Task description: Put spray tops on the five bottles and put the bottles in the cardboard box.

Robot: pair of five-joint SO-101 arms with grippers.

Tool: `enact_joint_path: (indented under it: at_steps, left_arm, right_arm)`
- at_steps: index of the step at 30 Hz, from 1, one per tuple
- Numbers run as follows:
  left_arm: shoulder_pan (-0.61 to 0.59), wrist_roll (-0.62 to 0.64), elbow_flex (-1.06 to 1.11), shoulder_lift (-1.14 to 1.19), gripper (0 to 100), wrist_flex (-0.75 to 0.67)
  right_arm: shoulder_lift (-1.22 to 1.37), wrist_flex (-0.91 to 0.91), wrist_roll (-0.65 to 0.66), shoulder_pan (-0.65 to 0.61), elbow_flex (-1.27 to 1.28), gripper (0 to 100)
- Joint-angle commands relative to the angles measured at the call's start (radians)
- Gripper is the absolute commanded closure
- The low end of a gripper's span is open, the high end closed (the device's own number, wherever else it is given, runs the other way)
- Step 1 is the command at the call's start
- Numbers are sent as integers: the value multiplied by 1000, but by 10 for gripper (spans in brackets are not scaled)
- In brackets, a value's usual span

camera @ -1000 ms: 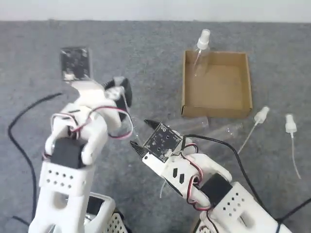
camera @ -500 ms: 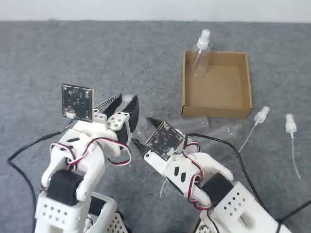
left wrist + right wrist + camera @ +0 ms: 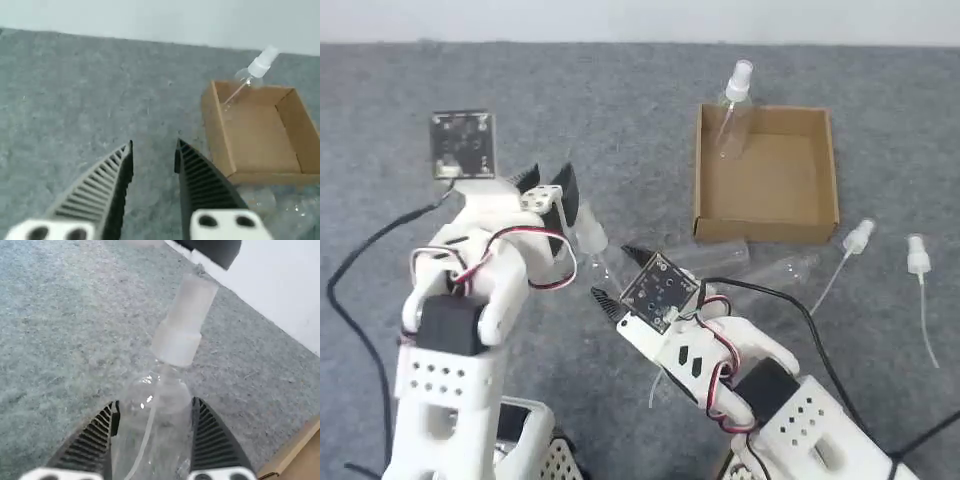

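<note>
1 bottle (image 3: 150,440) pinched between right fingers (image 3: 105,437) | left fingers (image 3: 200,175) spread, just beside its spray top (image 3: 182,320)

Capped clear bottle (image 3: 732,112) inside cardboard box (image 3: 767,229)

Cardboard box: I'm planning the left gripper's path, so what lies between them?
Bare carpet between left gripper and cardboard box, as the left wrist view shows.

A grey carpeted table surface (image 3: 620,110) carries an open square brown cardboard box (image 3: 766,228). Two clear plastic bottles (image 3: 720,255) lie on their sides just before it, two white spray tops (image 3: 858,236) with thin tubes lie nearby, and a black cable (image 3: 350,280) runs close by the bottles.
</note>
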Motion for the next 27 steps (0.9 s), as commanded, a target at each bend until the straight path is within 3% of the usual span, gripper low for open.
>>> enact_joint_path:
  at_steps: [1, 9, 15, 22, 27]
  left_arm:
    - [-6, -48, -45, -15, 874, 51]
    - [41, -78, 102, -46, 874, -2]
    - [28, -80, 38, -48, 874, -12]
    - [-118, -75, -117, -49, 870, 35]
    - [-180, -78, 30, -48, 869, -11]
  right_arm:
    - [-31, -25, -9, 25, -14, 992]
    - [-31, -25, -9, 25, -15, 992]
    - [-31, -25, -9, 25, -15, 992]
    - [-24, -27, -11, 82, -63, 992]
    - [-18, -65, -51, 171, -135, 992]
